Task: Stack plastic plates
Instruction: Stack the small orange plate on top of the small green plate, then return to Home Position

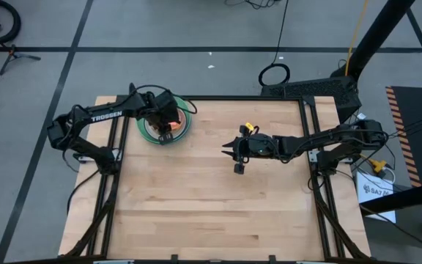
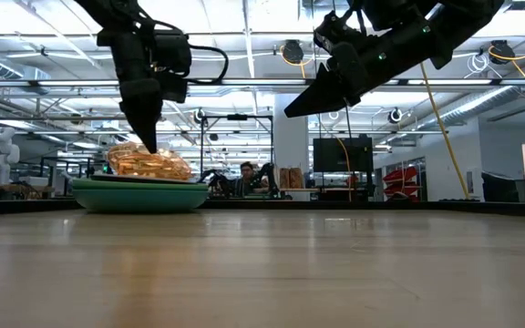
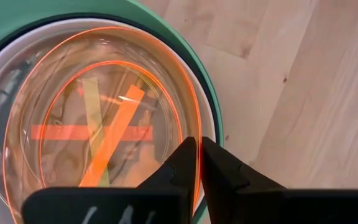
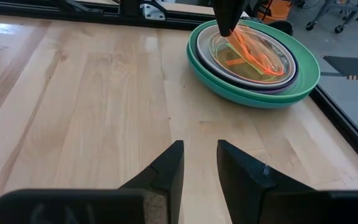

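Plates [image 1: 184,122] stacked near the upper left of the table [image 1: 211,205] in the high view, toward the far left edge; teal at the bottom, a purple rim and a white one above it, clear orange plate [image 4: 250,50] tilted on top. Left gripper [image 3: 199,155] directly over the stack, fingers pinched together on the rim of the orange plate. In the low view, at left of frame, orange plate resting at a slant on the teal one [image 2: 139,194]. Right gripper [image 1: 227,152] near the centre of the high view, raised well above the wood, well apart from the stack, fingers partly apart and holding nothing.
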